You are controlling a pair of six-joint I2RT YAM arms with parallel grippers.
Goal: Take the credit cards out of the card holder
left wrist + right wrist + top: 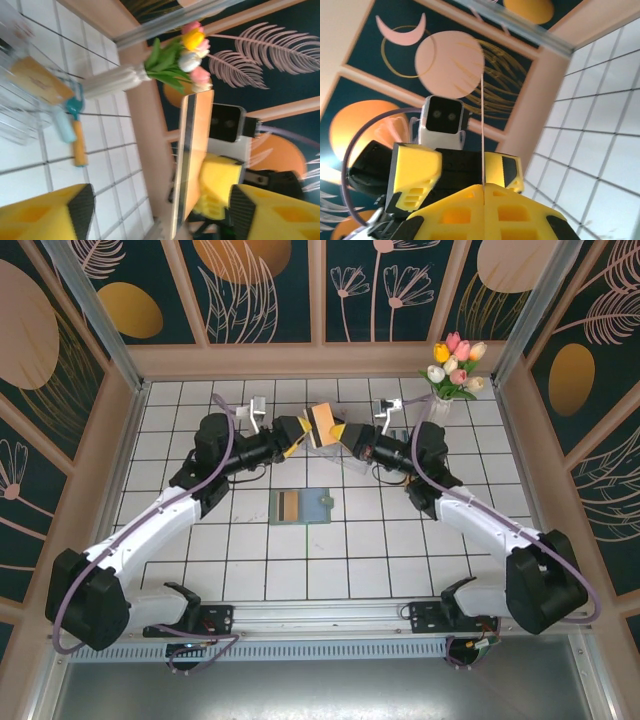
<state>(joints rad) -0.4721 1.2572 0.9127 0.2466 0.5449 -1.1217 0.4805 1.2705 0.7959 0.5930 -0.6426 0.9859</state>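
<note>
Aloft, credit card edge in right jaws

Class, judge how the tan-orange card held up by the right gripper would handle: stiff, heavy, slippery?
Probably stiff: the credit card stands straight while pinched at one end by the right gripper. Likely light, since edge-on it looks very thin. Its smooth-looking face might slip in a loose grip.

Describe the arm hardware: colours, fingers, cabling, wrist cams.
Both the left arm and right arm have white long links with bulky black joint housings. A purple cable loops along each. The left gripper and right gripper carry blocky yellow fingers with cut-out pockets and black ribbed pads. Each wrist bears a white camera housing with a black face.
</note>
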